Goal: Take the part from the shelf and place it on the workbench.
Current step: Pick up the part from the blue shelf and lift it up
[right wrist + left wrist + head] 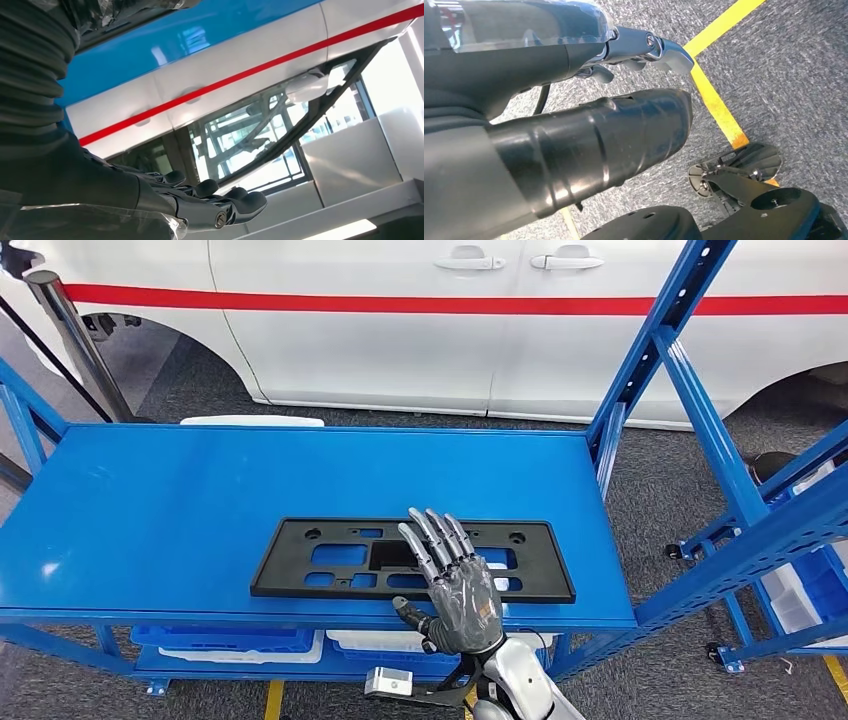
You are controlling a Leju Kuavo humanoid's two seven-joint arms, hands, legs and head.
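We see the black part, a flat frame with cut-outs, lying flat on the blue bench toward its near edge, a little right of the middle. Our right hand is over the part's near side with its fingers straight and spread, released and holding nothing; we cannot tell whether they touch the part or sit just above it. In the right wrist view the same hand shows its fingertips lined up side by side, with no object among them.

Around the bench, a white van with a red stripe stands just behind the far edge. A blue shelf frame rises at the bench's right end, its slanted uprights close beside the part's right side. Under the bench, blue bins sit on a lower level. The bench's left half and far half are bare blue surface.

Our left hand hangs over grey carpet marked with a yellow line; we cannot tell how its fingers lie.
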